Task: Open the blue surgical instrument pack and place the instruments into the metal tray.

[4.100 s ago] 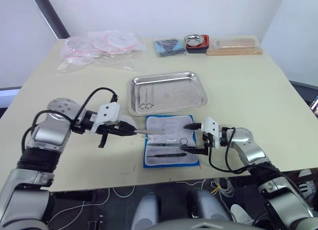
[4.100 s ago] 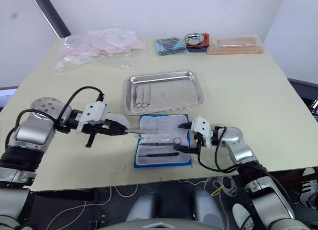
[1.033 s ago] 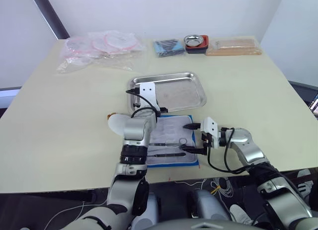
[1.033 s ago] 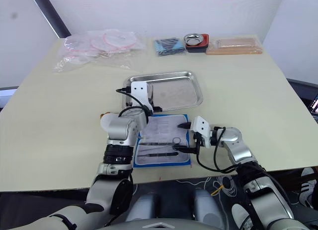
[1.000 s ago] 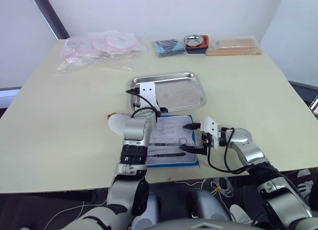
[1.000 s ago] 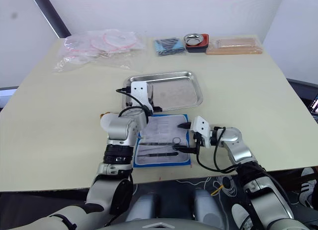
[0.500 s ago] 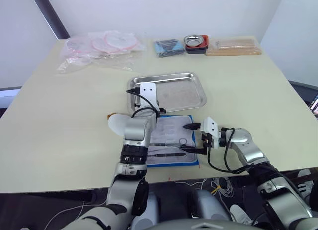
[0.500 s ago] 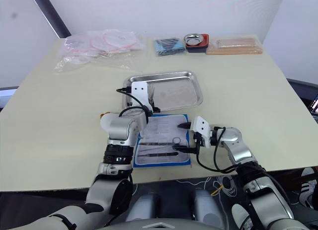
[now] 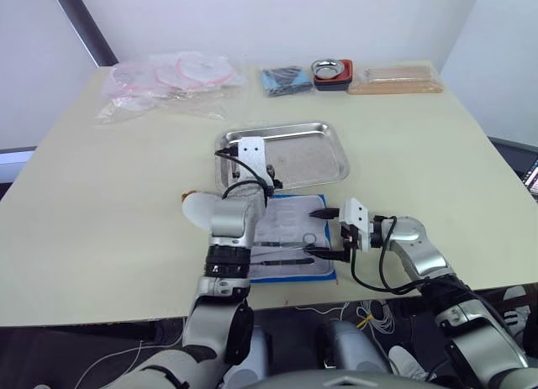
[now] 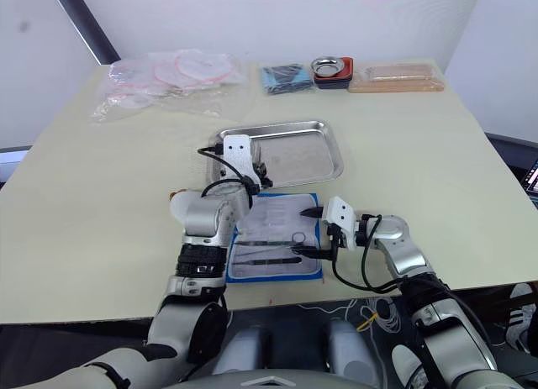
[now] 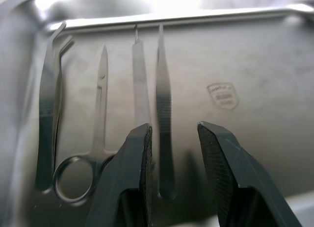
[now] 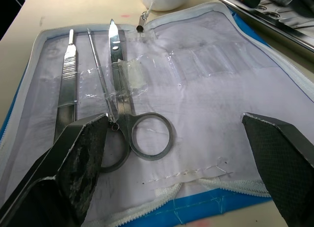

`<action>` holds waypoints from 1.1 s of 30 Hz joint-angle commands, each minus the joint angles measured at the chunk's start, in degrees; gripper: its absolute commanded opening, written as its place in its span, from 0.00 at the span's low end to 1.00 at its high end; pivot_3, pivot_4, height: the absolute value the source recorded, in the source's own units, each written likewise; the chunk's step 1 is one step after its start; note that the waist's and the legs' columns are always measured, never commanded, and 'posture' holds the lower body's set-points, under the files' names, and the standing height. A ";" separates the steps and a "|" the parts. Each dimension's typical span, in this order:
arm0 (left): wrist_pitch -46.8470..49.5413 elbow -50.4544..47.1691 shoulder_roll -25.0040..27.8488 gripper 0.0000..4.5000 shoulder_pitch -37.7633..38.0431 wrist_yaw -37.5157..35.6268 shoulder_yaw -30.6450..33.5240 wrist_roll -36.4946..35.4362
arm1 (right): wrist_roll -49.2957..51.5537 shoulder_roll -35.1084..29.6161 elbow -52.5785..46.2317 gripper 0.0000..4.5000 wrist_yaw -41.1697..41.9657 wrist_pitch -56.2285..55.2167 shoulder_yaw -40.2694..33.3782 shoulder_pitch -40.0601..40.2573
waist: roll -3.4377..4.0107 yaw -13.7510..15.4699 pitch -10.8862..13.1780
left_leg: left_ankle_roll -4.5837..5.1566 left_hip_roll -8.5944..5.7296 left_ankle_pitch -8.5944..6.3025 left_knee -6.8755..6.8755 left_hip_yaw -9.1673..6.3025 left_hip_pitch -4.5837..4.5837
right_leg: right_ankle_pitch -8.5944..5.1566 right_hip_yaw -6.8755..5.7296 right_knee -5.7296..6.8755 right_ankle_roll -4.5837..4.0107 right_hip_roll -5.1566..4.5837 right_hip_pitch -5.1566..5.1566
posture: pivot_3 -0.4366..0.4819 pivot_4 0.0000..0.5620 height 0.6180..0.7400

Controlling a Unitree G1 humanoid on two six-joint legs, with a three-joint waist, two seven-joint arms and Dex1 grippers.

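1. Left gripper [image 11: 174,138] over the near-left part of the metal tray [image 9: 336,145], fingers a little apart, clamped on nothing.
2. In the tray, just beyond that gripper, four tools side by side: bent tweezers [image 11: 49,104] nearest the rim, then scissors [image 11: 95,124], a slim blade handle [image 11: 140,85], straight tweezers [image 11: 164,114]. All flat on the tray floor.
3. Straight tweezers lying between the left fingertips; touching or not, cannot tell.
4. Blue pack [image 10: 277,238] lying open and flat on the table [image 9: 101,204], just in front of the tray, pale lining facing up.
5. Left in the pack: ring-handled scissors [image 12: 130,124], a thin probe [image 12: 98,75] and a flat-handled tool [image 12: 67,85], lined up side by side, taped or tucked under clear strips.
6. Right gripper [image 9: 324,233] at the pack's right edge, low over the lining, spread wide, holding nothing.
7. Far side of the table: clear bags [image 9: 168,82], a dark blue bundle [image 9: 284,78], a small bowl in a red dish [image 9: 332,70], a wooden box [image 9: 395,76].
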 commanded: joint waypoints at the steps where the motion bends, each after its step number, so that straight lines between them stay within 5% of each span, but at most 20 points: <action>1: -4.51 -3.92 3.40 0.35 -1.25 -5.95 -0.94 -1.25 | -6.52 -0.56 6.87 1.00 -1.45 2.66 4.93 5.05 | 0.00 -0.02 0.00 | 0.00 0.00 0.00 0.00 0.00 0.00 | 0.00 0.00 0.00 0.00 0.00 0.00 | 0.48 0.27 1.00; 21: -17.17 -9.91 19.09 0.35 7.09 -38.73 -3.71 -10.41 | -6.56 -0.64 6.41 1.00 -0.81 2.77 5.34 5.11 | 0.05 -0.06 0.03 | 0.00 0.02 0.00 -0.06 0.01 0.00 | -0.04 0.02 -0.07 -0.06 -0.04 -0.02 | 0.48 0.27 1.00; 33: -22.25 -13.01 36.58 0.35 15.94 -66.11 -1.88 -19.18 | -6.62 -1.17 6.72 1.00 -0.77 2.40 5.09 5.25 | 0.20 -0.14 0.15 | 0.01 0.14 -0.01 -0.11 -0.07 -0.01 | -0.19 0.16 -0.15 -0.33 -0.17 -0.09 | 0.48 0.27 1.00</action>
